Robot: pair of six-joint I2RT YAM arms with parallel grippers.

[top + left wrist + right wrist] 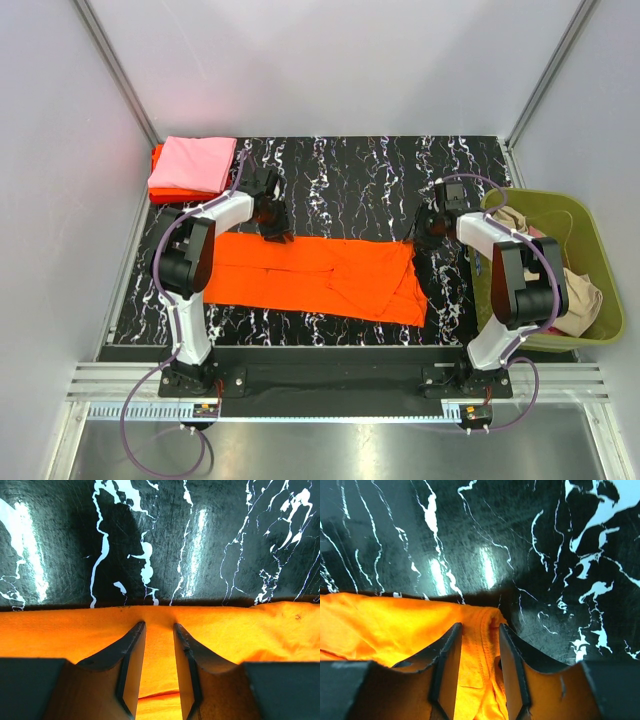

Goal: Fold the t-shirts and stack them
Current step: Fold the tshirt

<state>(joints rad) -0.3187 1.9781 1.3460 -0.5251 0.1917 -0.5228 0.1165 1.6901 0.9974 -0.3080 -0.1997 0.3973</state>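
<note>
A bright orange t-shirt [320, 272] lies folded into a long strip across the black marbled table [360, 180]. My left gripper [272, 228] is at the strip's far edge near its left end, its fingers parted over the orange cloth [157, 645]. My right gripper [425, 236] is at the far right corner, part open around the stitched hem [482, 645] between its tips [480, 626]. A folded light pink shirt [190, 163] lies on a folded red-orange one [165, 192] at the back left.
An olive-green plastic basket [596, 262] stands off the table's right edge with beige cloth [582, 296] in it. White walls and metal posts close in the back and sides. The arm bases sit on the near rail.
</note>
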